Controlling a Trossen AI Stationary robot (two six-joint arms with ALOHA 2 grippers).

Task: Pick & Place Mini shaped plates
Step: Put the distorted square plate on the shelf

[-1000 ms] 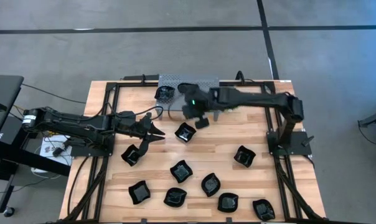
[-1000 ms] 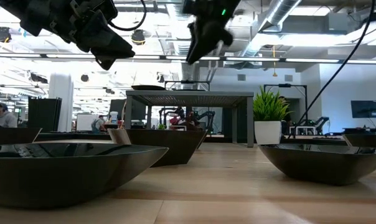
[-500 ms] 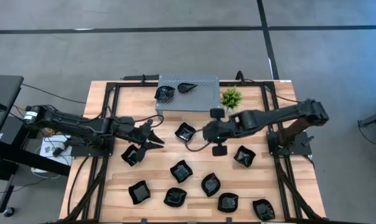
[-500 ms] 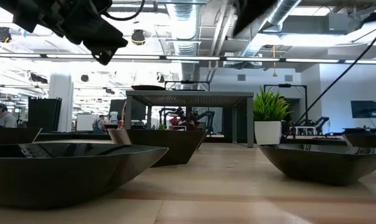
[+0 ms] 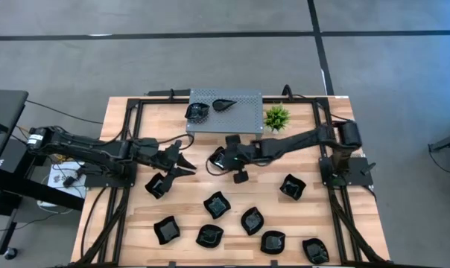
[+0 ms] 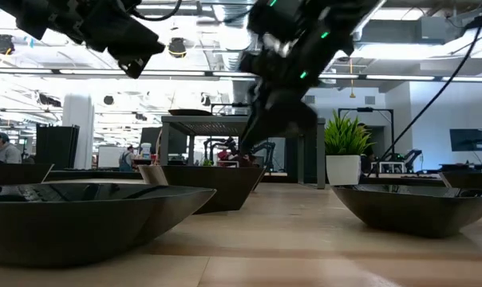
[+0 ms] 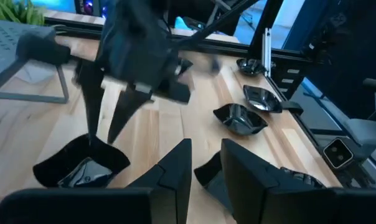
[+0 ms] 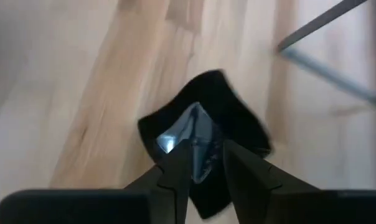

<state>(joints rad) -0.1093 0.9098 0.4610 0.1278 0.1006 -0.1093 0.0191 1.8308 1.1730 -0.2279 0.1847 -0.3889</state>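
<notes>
Several glossy black mini plates lie on the wooden table, among them a wavy-edged one (image 5: 217,158) (image 8: 206,115) mid-table and another (image 5: 158,185) near the left. Two more plates (image 5: 197,112) (image 5: 225,104) rest on the grey perforated stand (image 5: 243,119). My right gripper (image 5: 226,154) (image 8: 206,167) points down, open, over the mid-table plate (image 7: 76,168). My left gripper (image 5: 186,160) (image 7: 205,167) hangs open above the table between the left plate and the mid-table one, holding nothing. My right gripper comes at the mid-table plate from above, both fingertips (image 7: 91,140) over it. I cannot tell whether the fingers touch it. The plate lies flat on the table.
A small green plant (image 5: 276,117) stands beside the stand at the far edge. More plates (image 5: 217,205) (image 5: 252,219) (image 5: 293,186) (image 5: 166,229) crowd the near half. A black frame runs along the table's sides. Bare wood shows between the stand and the plates.
My right gripper has left the grey stand, where a teardrop plate now shows. It swung toward the near edge, then back toward the table's left, and came down over the mid-table plate. My left arm has hardly moved.
</notes>
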